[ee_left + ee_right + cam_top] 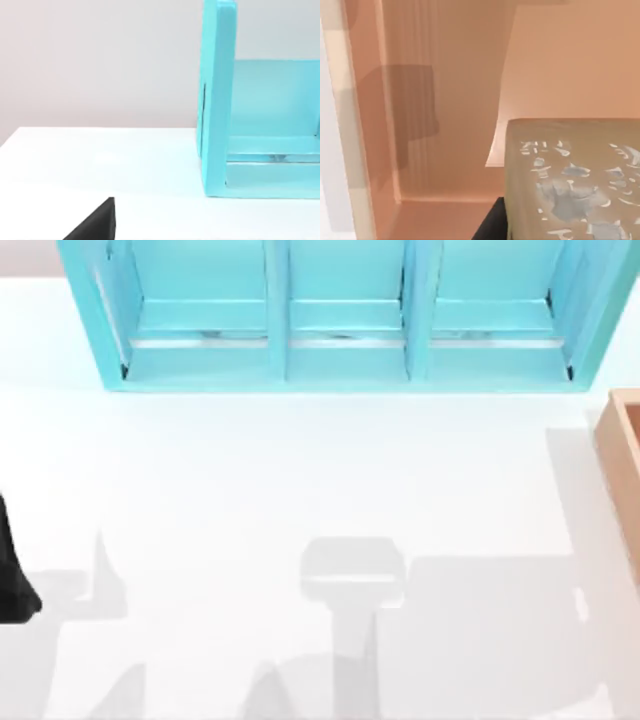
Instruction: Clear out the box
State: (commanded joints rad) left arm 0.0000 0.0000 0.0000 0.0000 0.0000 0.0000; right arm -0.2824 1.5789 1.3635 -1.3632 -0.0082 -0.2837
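**Glossy cube close under the right wrist, inside the box**

Nearest the right wrist camera is a glossy brown cube (572,180) with pale reflections on its top face, a dark piece of the right gripper (490,225) against its lower edge. Whether those fingers are open or closed on the cube, I cannot tell. Around the cube rise the orange-brown inner walls of the box (410,100), with a pale rim along one side and a grey shadow across one wall.

From above, the box (622,455) sits at the right edge of the white table (300,490), its tan wall cut off by the frame. A big turquoise three-bay shelf (345,320) stands along the far edge, its bays open toward the near side. Grey shadows lie over the near half of the table.

At the left edge a black part of the left arm (12,580) is parked. Its wrist view has a black gripper part (95,225), the shelf's end wall (217,100) well beyond; finger state unclear.
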